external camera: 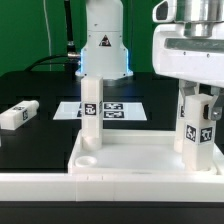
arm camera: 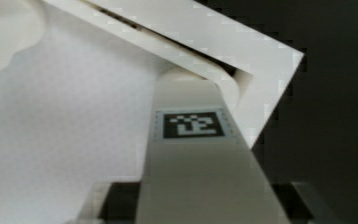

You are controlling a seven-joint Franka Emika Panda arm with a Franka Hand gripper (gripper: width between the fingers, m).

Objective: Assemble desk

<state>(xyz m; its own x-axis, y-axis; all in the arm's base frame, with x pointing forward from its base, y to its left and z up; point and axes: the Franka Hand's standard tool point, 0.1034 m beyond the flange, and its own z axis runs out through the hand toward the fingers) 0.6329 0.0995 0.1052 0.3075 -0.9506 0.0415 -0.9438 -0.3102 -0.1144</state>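
Note:
The white desk top (external camera: 135, 160) lies upside down at the front, rim up. One white leg (external camera: 91, 110) stands upright in its corner socket on the exterior view's left. My gripper (external camera: 197, 100) is shut on a second tagged leg (external camera: 196, 128) and holds it upright at the corner on the exterior view's right. I cannot tell how deep that leg sits. In the wrist view the held leg (arm camera: 202, 170) runs out from between the dark pads (arm camera: 126, 200) toward the top's rim (arm camera: 194, 40). A third leg (external camera: 18, 115) lies loose on the black table at the exterior view's left.
The marker board (external camera: 112, 108) lies flat behind the desk top. The robot base (external camera: 103, 45) stands behind it. A long white rail wall (external camera: 60, 187) runs along the front of the desk top.

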